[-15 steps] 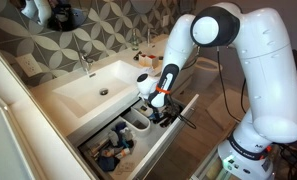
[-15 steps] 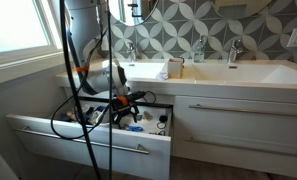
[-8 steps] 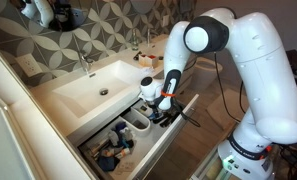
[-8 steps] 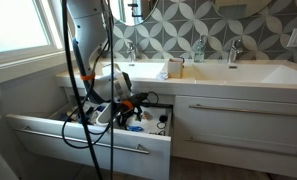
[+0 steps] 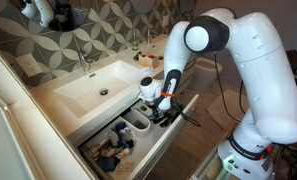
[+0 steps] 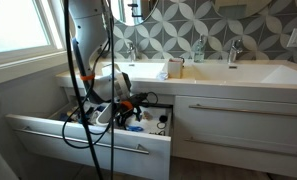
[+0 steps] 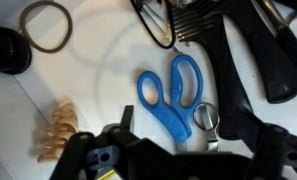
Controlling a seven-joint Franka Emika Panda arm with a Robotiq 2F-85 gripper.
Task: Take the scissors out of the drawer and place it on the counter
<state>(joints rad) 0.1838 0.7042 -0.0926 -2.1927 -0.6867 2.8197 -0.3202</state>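
Inside the drawer (image 6: 78,138) we count one pair of scissors (image 7: 171,98), lying flat with bright blue loop handles. One gripper (image 7: 178,142) hangs above the drawer, jaws spread wide, empty.

I cannot see the blade tips of the blue plastic-handled scissors (image 7: 173,95) under the black gripper (image 7: 178,150); the top edge cuts the black toothed comb (image 7: 193,25)

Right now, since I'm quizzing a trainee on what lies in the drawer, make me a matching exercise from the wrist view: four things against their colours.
Things:
1. scissors
2. elastic ring
3. round cap
4. ridged clip

Colours:
A. black
B. pale beige
C. blue handles
D. brown

Pairs: 1-C, 2-D, 3-A, 4-B
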